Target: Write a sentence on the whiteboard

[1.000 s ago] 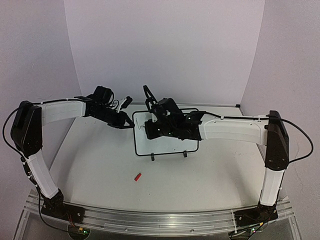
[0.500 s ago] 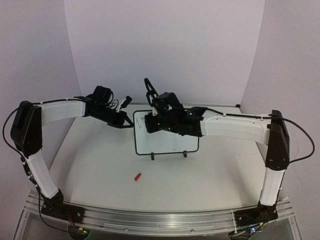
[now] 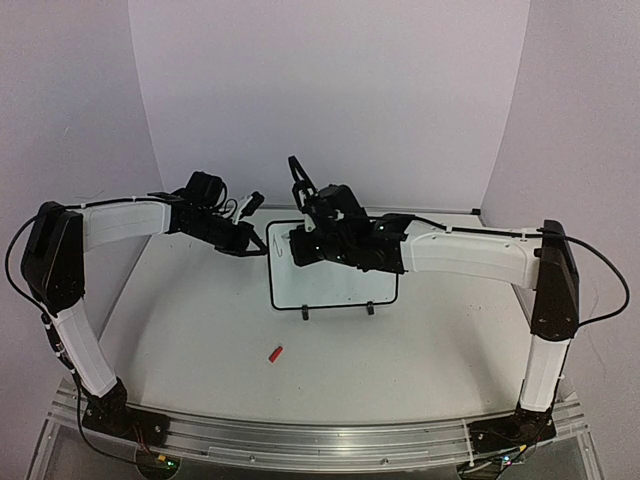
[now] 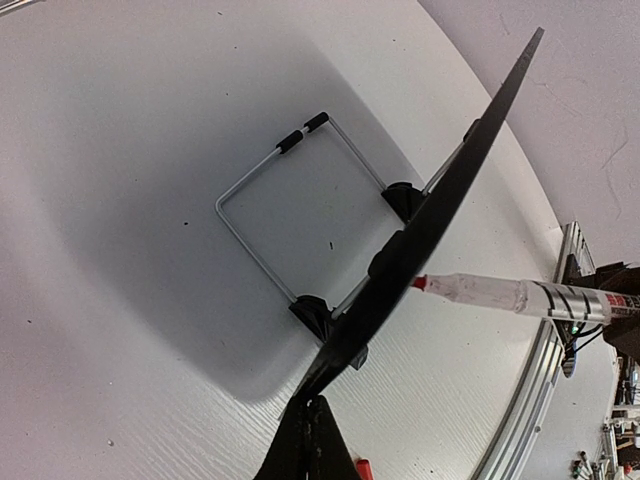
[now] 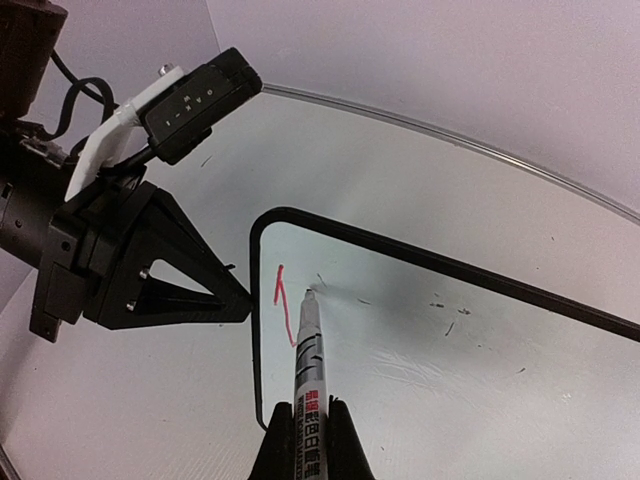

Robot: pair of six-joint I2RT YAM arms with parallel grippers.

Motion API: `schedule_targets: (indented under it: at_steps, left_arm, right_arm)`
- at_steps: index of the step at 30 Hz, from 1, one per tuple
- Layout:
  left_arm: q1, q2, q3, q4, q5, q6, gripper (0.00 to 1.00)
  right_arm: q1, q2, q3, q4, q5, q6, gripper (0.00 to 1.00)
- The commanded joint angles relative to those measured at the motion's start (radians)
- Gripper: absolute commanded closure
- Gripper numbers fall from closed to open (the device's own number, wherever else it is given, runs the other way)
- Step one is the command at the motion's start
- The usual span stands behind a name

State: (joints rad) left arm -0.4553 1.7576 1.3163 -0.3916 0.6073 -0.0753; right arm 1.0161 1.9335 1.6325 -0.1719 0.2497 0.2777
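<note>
The whiteboard (image 3: 335, 285) stands tilted on its wire stand (image 4: 290, 200) at the middle back of the table. My left gripper (image 3: 264, 244) is shut on the board's left edge, and in the left wrist view it (image 4: 310, 402) pinches the black frame (image 4: 450, 180) seen edge-on. My right gripper (image 5: 300, 408) is shut on a white marker (image 5: 305, 350). The marker's tip rests on the board (image 5: 430, 340) near the upper left corner. Of the sentence, only one short red stroke (image 5: 282, 300) shows beside the tip.
The marker's red cap (image 3: 276, 353) lies on the table in front of the board. White walls close the back and both sides. A metal rail (image 3: 320, 440) with the arm bases runs along the near edge.
My right gripper has carried the marker up and back to the board's upper left corner. The left gripper has kept its hold on the board's left edge.
</note>
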Motion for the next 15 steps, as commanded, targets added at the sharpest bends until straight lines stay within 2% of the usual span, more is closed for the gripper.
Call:
schedule_targets:
  at_steps: [1,15]
  left_arm:
    - [-0.011,0.003,0.037,0.03,0.02,0.015,1.0]
    - [-0.011,0.002,0.037,0.03,0.017,0.015,1.0]
  right_arm:
    - [0.0,-0.03,0.016,0.026,0.014,0.0,1.0]
    - [0.0,-0.022,-0.023,0.013,-0.004,0.022,1.0]
